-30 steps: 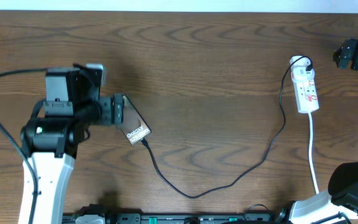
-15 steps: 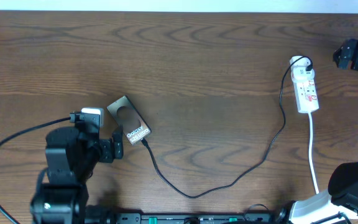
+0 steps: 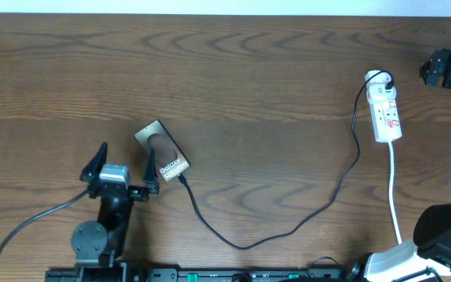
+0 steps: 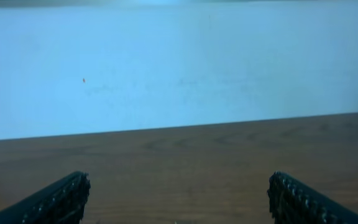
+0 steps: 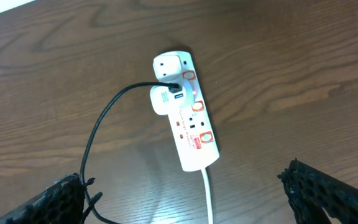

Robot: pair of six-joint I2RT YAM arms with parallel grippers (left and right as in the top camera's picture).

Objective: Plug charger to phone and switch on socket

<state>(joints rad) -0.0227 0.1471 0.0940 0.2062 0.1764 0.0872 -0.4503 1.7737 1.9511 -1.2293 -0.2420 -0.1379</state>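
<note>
Jaws both wide open, empty; shoving the small white oblong socket (image 5: 190, 127) could yank the thin black charger (image 3: 245, 247) off the flat bronze-brown phone (image 3: 162, 151).

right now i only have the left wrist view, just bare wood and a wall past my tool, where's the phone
Observer: The phone lies flat just to the right of the left tool, beside its right finger and outside your frame.
Operator: is the charger in it
Observer: The charger runs up to the phone's near end and its tip meets that edge. I cannot tell whether it is fully seated.
Operator: other end of the cable
Observer: It goes into a white adapter plugged into the socket, far to the right.
Operator: anyone near the switch
Observer: The right tool hovers above the socket, open and touching nothing.
</note>
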